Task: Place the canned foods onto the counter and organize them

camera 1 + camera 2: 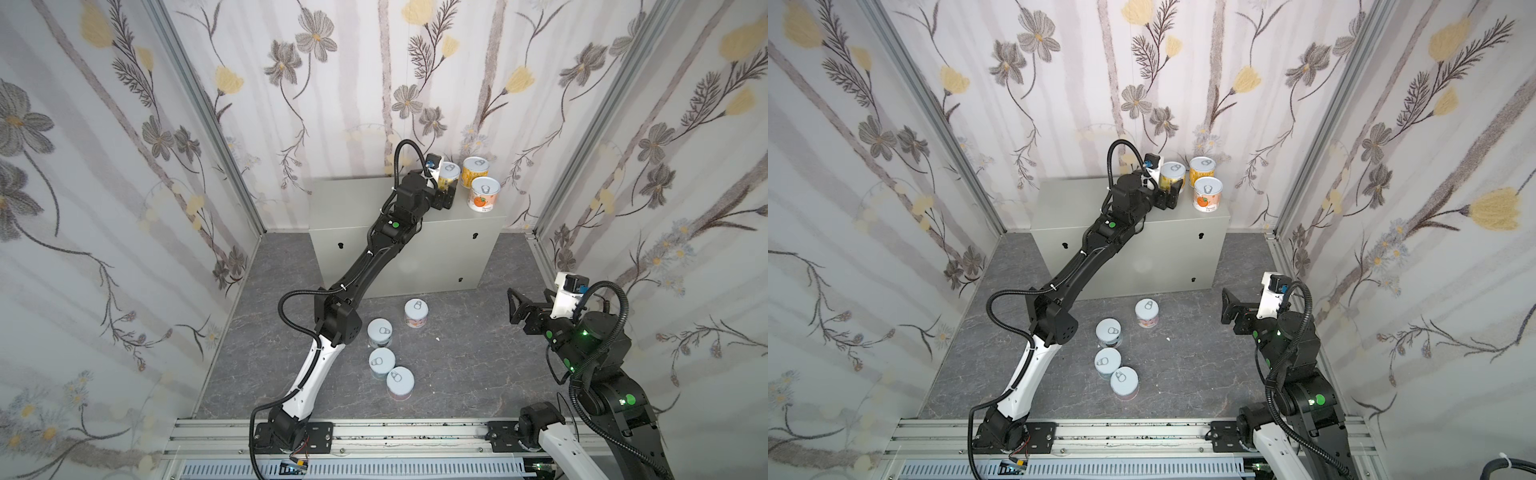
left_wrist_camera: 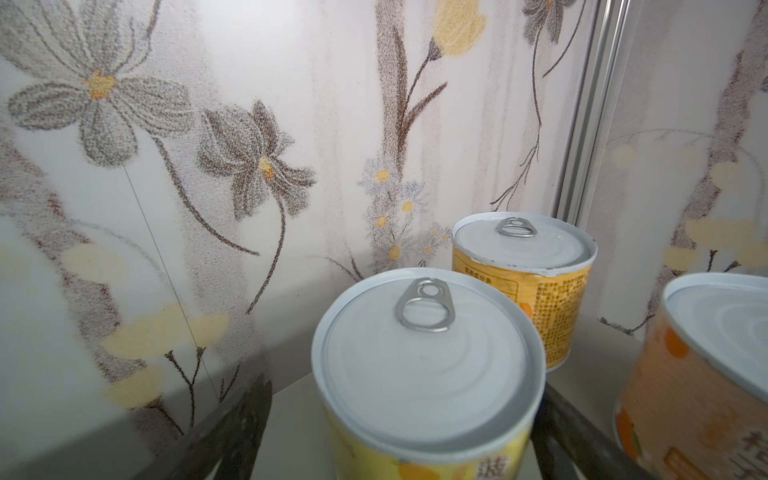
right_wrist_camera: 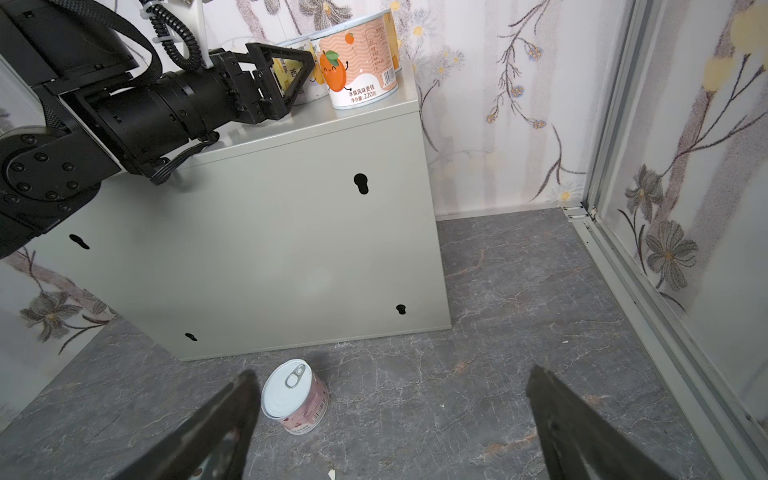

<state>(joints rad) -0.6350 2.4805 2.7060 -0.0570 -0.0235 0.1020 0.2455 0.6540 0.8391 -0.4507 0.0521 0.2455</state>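
Three canned foods stand on the right end of the counter (image 1: 353, 199) (image 1: 1067, 203): a yellow can (image 1: 449, 172) (image 2: 428, 365), an orange-yellow can (image 1: 475, 169) (image 2: 528, 266) behind it, and an orange-print can (image 1: 484, 195) (image 3: 357, 62). My left gripper (image 1: 446, 185) (image 2: 399, 415) is open around the yellow can. One of its fingers (image 2: 245, 419) stands apart from the can and the other lies close against it. Several more cans stand upright on the floor, among them a pink one (image 1: 416, 312) (image 3: 293, 395). My right gripper (image 1: 530, 303) (image 3: 390, 399) hangs open and empty to the right of the pink can.
Wallpapered walls close in the back and both sides. The left arm (image 1: 365, 266) stretches from the front rail (image 1: 374, 436) past the left of the floor cans and over the counter's front edge. A small white scrap (image 1: 437, 338) lies on the dark marbled floor (image 1: 465, 374).
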